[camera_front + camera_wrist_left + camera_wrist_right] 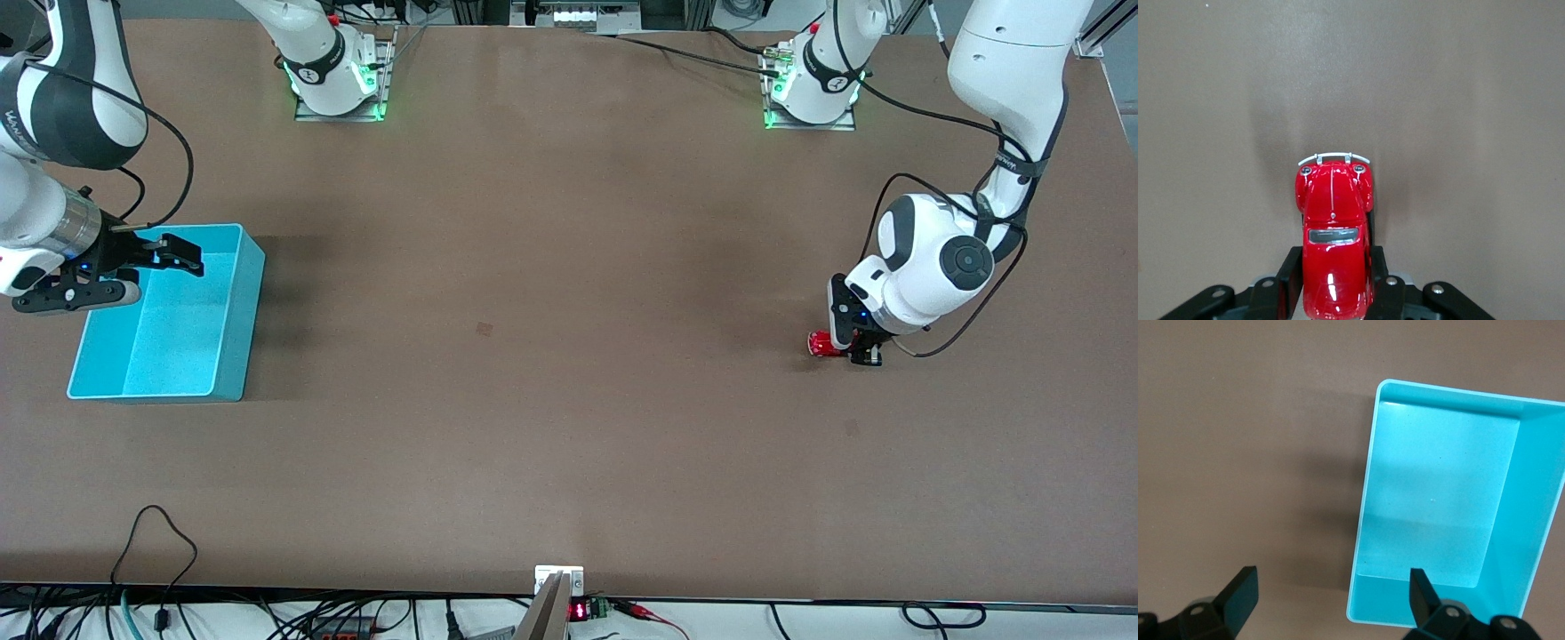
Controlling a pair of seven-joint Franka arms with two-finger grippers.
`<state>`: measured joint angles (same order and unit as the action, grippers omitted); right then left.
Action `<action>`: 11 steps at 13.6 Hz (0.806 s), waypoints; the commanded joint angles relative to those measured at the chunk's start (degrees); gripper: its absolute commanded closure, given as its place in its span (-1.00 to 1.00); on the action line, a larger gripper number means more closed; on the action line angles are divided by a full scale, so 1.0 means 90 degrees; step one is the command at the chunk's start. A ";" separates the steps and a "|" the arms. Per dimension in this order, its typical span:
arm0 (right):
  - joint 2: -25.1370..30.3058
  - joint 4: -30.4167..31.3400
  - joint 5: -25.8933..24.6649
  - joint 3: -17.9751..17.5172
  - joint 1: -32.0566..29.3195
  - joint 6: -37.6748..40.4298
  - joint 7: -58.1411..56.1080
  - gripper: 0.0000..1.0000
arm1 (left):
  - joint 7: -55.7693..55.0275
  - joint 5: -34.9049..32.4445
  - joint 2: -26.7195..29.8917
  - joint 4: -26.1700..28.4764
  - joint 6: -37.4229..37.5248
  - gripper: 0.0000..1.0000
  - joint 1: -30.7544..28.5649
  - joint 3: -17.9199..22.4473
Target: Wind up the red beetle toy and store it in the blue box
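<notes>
**Two claws, one toy car — the grasp is made at the left arm's end**

Two robot arms work over a wide brown tabletop [551,356]. At the left arm's end, the left claw [855,348] is down at the surface, its black fingers [1289,280] pressed together on the flanks of the tiny glossy red beetle-shaped toy car [1333,233]. The car's wheels appear to rest on the tabletop, and its silvery bumper points away from the wrist. Gripping the body by its sides, low and level, probably suits dragging it along the surface to wind the spring.

Well apart, at the right arm's end, sits the light cyan-blue rectangular plastic box [233,311], open-topped and with nothing inside. The right claw [151,271] hangs over the box's rim with its fingers spread wide, holding nothing and touching nothing — this arm waits, likely placed there to receive the car or steady the box for storing.
</notes>
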<state>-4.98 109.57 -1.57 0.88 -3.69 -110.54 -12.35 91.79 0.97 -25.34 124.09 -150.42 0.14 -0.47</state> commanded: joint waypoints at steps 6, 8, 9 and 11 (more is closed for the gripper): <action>0.0026 0.0110 0.0155 -0.0010 -0.0078 -0.0052 -0.0053 -1.00 | 0.0134 -0.0118 0.0081 0.0080 -0.0025 0.43 -0.0035 -0.0016; -0.0003 0.0120 0.0155 -0.0010 -0.0117 -0.0032 -0.0072 -1.00 | 0.0124 -0.0118 0.0071 0.0080 -0.0015 0.43 -0.0026 -0.0016; -0.0023 0.0120 0.0164 -0.0010 -0.0165 -0.0032 -0.0082 -1.00 | 0.0124 -0.0118 0.0062 0.0080 -0.0015 0.42 -0.0035 -0.0016; -0.0023 0.0120 0.0165 -0.0010 -0.0175 -0.0003 -0.0082 -1.00 | 0.0124 -0.0118 0.0023 0.0080 -0.0015 0.43 -0.0036 -0.0016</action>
<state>-5.56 110.06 -1.17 1.06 -4.54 -110.56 -12.36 92.18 0.97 -25.35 124.10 -150.42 0.14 -0.47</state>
